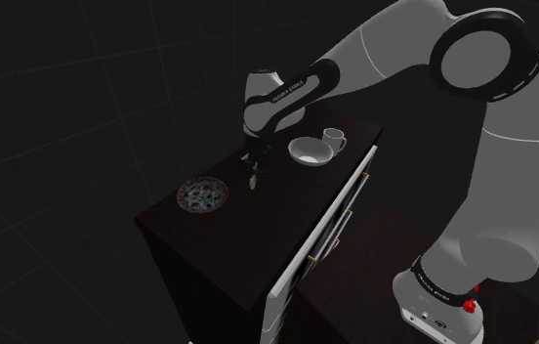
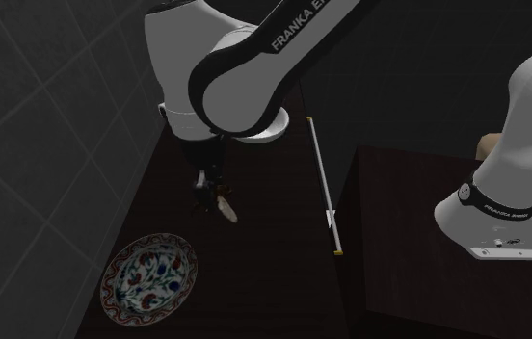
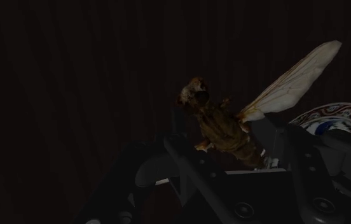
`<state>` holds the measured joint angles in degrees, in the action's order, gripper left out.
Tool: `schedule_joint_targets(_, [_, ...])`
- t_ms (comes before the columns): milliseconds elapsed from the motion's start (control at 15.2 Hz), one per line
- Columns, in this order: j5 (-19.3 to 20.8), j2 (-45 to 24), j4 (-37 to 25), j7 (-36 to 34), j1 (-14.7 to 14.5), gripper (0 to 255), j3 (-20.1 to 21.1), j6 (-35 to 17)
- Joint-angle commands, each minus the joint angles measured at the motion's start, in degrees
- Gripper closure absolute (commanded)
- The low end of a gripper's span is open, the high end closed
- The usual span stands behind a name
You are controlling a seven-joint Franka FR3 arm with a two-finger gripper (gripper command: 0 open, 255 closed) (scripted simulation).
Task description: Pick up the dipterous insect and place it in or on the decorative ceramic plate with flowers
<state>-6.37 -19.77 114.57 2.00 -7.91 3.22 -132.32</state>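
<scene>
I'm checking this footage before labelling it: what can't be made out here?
Wrist view: flowered plate cut off by the edge and partly behind the hand; rear of the fly hidden by the hand.
Second exterior view: bowl mostly behind the arm.
Shoulder view: fly too small for detail.
</scene>
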Motion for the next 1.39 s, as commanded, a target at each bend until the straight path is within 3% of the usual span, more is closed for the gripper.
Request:
schedule_joint_targets(0, [0.04, 1.13, -0.21, -0.12, 0.02, 255, -0.01, 1.36])
schedule_joint_targets(396, [0.19, 3.80, -1.43, -0.50, 0.06, 255, -0.05, 5.23])
schedule_joint_targets(858, [1.84, -6.19, -16.57, -8.09, -4.82, 255, 1.69, 9.71])
schedule_joint_targets(1188, [3.12, -15.02, -30.78, -12.84, -8.48, 255, 2.31, 14.70])
schedule_joint_targets(1320, [3.28, -16.62, -32.63, -13.35, -8.98, 255, 2.33, 14.91])
